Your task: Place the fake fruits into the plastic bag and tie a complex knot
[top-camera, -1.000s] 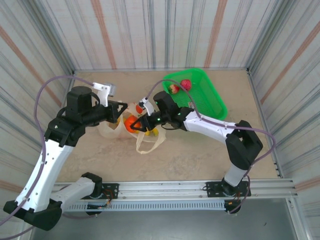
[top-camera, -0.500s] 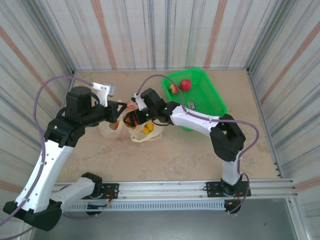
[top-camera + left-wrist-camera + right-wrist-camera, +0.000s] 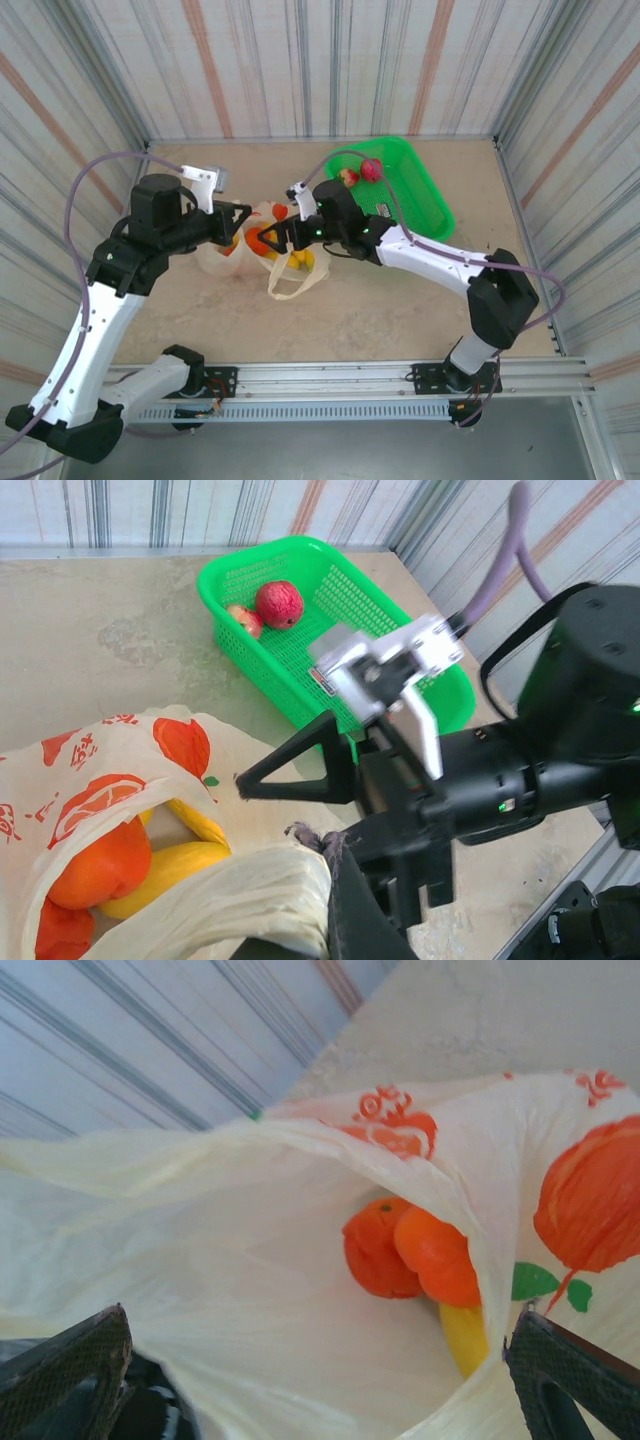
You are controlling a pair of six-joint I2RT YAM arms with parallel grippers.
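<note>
The plastic bag (image 3: 222,256) lies on the table, cream with orange fruit prints, one loop handle (image 3: 296,283) trailing to the right. My left gripper (image 3: 240,226) is shut on the bag's bunched rim (image 3: 250,890) and holds the mouth up. My right gripper (image 3: 274,240) stands open at the mouth, its fingertips (image 3: 70,1360) wide apart with nothing between them. Inside the bag (image 3: 250,1260) lie two orange fruits (image 3: 410,1250) and a yellow banana (image 3: 465,1335). The left wrist view shows the orange fruit (image 3: 95,865) and bananas (image 3: 180,865) too.
A green plastic basket (image 3: 412,190) stands at the back right, with a red apple (image 3: 280,602) and a smaller red-green fruit (image 3: 243,620) in it. Striped walls close in the table on three sides. Bare tabletop lies in front of the bag.
My right gripper has opened wide. It swung left into the bag's mouth and has since drawn back a little to the right. The left arm has held still.
</note>
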